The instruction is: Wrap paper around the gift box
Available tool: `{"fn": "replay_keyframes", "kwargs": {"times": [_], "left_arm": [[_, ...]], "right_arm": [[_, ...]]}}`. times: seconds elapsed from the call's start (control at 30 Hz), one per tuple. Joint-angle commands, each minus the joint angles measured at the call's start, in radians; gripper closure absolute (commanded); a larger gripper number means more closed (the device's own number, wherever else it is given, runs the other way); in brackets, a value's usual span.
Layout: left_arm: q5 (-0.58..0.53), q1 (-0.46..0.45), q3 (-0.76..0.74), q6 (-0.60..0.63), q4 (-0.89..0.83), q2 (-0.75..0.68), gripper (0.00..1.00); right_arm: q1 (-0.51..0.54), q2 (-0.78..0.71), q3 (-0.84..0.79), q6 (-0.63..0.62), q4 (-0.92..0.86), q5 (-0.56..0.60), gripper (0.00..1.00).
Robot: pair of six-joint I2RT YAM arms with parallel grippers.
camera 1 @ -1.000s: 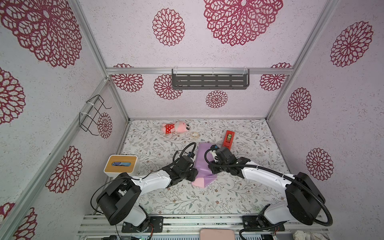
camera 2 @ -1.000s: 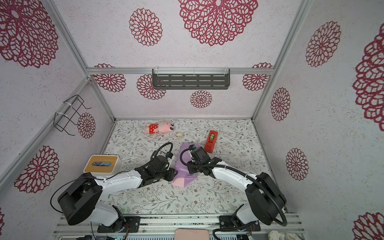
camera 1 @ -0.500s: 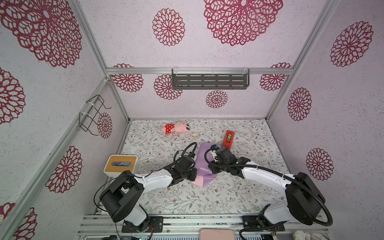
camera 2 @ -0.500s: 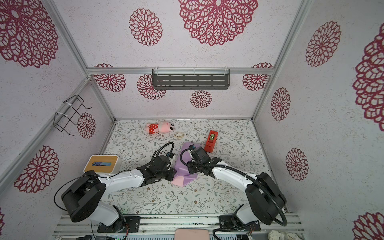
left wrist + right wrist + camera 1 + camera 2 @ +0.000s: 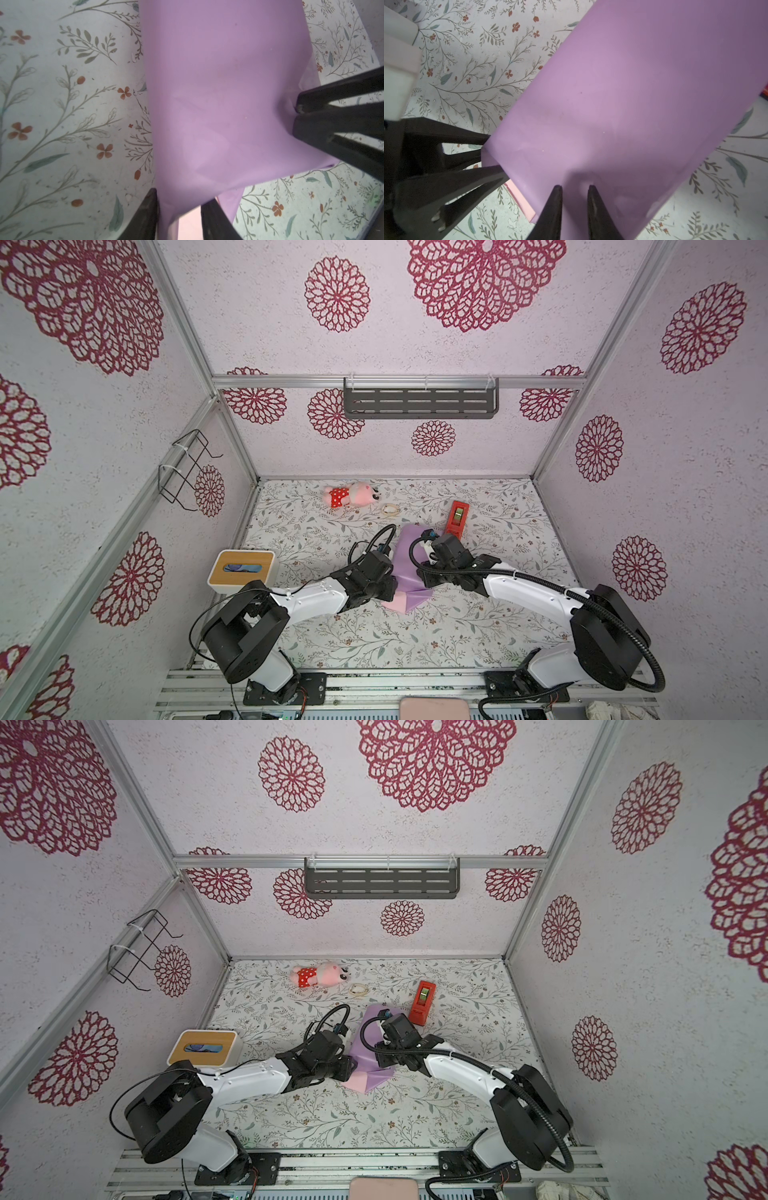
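The paper [image 5: 404,549] [image 5: 365,1040], lilac outside and pale pink inside, is folded into a bundle in the middle of the table. The gift box is hidden under it. My left gripper [image 5: 392,593] [image 5: 352,1067] [image 5: 179,207] is at the bundle's near-left end. Its jaws stand open with a loose flap of paper between them, as the right wrist view [image 5: 496,155] also shows. My right gripper [image 5: 424,574] [image 5: 380,1054] [image 5: 575,189] reaches in from the right. It is partly open around a puckered fold of the paper [image 5: 207,93] at the bundle's side.
A red tape dispenser [image 5: 458,517] lies just behind the bundle. Near the back wall lie a pink plush toy [image 5: 353,495] and a small ring [image 5: 391,510]. At the left stands a white tissue box with a wooden top [image 5: 241,570]. A pink pad [image 5: 434,708] lies at the front edge.
The left arm has shifted slightly. Both grippers stay at the paper bundle, which has hardly moved.
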Motion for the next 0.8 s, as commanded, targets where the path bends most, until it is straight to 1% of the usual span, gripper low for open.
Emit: {"fn": "replay_keyframes", "kwargs": {"times": [0.0, 0.1, 0.2, 0.33, 0.57, 0.77], "left_arm": [[0.015, -0.014, -0.007, -0.031, -0.021, -0.047, 0.60], [0.028, -0.014, -0.025, -0.041, -0.029, -0.081, 0.55], [0.041, -0.014, -0.040, -0.049, -0.029, -0.114, 0.55], [0.029, -0.014, -0.021, -0.038, -0.051, -0.106, 0.65], [0.031, -0.013, 0.001, -0.038, -0.043, -0.078, 0.76], [0.045, -0.014, 0.009, -0.049, -0.017, -0.065, 0.77]], "right_arm": [[-0.003, 0.008, -0.017, 0.004, -0.014, -0.002, 0.76], [-0.003, 0.010, -0.011, 0.003, -0.017, -0.003, 0.76], [-0.003, 0.013, -0.009, 0.003, -0.018, -0.004, 0.76], [-0.003, 0.013, -0.011, 0.005, -0.013, -0.007, 0.77], [-0.003, 0.013, -0.014, 0.006, -0.007, -0.008, 0.77], [-0.003, 0.014, -0.020, 0.014, 0.002, -0.015, 0.78]]}}
